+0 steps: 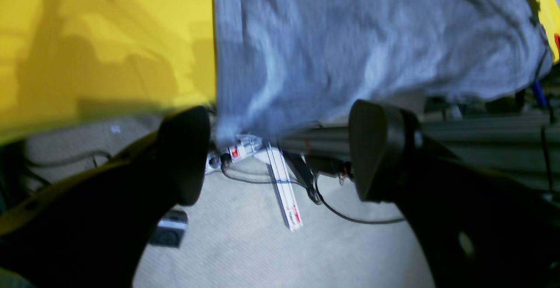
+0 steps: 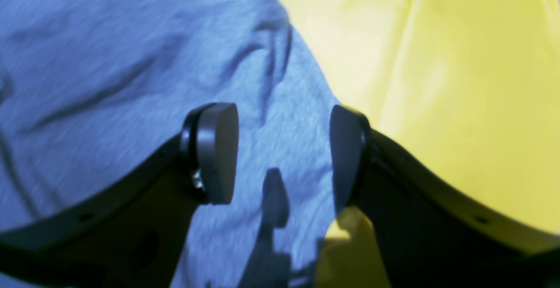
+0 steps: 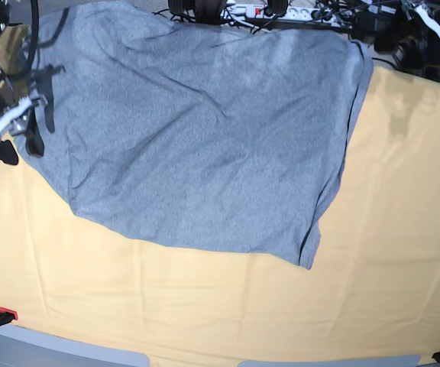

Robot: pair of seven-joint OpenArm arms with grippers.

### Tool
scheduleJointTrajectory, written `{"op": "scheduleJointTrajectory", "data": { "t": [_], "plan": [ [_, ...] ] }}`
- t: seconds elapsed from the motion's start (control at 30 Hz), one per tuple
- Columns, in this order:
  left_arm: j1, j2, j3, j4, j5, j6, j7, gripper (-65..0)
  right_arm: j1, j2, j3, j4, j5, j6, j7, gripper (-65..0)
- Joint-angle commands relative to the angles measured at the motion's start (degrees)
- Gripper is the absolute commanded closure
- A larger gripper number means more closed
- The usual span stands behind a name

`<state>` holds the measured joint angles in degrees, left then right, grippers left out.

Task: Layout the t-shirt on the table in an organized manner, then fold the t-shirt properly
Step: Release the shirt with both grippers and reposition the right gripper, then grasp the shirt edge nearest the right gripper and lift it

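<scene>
Centrally, the grey t-shirt [image 3: 197, 138] is being displayed spread, plain side up, over the far half of the yellow table [image 3: 281, 306], its far edge overhanging. Both the left gripper [image 1: 275, 156] and right gripper [image 2: 284, 152] are being shown wide apart, gripping nothing.

Robotics lab: cloth-draped table [image 3: 403, 229], power strip [image 3: 270, 11], floor cables [image 1: 350, 218].

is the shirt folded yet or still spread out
Spread out, not folded: the t-shirt lies open across the table, wrinkled, its far edge hanging over the table's back edge.
</scene>
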<state>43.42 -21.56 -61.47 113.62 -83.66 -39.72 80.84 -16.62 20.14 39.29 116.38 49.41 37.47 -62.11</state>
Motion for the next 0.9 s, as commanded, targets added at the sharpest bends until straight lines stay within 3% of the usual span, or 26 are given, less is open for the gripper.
{"op": "scheduleJointTrajectory", "data": {
  "t": [0.0, 0.2, 0.5, 0.67, 0.87],
  "plan": [
    [-0.6, -0.7, -0.5, 0.7, -1.3, -0.3, -0.8, -49.6, 1.7, 1.0, -0.6, -0.9, 0.2, -0.5, 1.2, -35.2],
    [-7.8, -0.7, -0.5, 0.7, -1.3, -0.3, -0.8, -49.6, 10.4, 1.3, -4.8, -14.0, -5.0, -1.1, 3.2, -36.0],
    [-15.2, -2.1, -0.5, 0.7, -1.3, -0.3, -0.8, -49.6, 21.5, 5.1, -5.2, -34.8, -2.7, 1.8, 3.4, -36.0],
    [-19.6, -2.3, -0.4, 0.7, -1.3, -0.3, -0.8, -49.6, 24.9, 5.7, -7.3, -40.5, -2.8, 2.5, 3.3, -36.0],
    [-25.8, -2.3, -0.4, 0.7, -1.3, -0.3, -0.8, -49.6, 25.2, 5.7, -16.2, -42.4, -5.4, 2.5, 4.1, -36.0]
  ]
}}
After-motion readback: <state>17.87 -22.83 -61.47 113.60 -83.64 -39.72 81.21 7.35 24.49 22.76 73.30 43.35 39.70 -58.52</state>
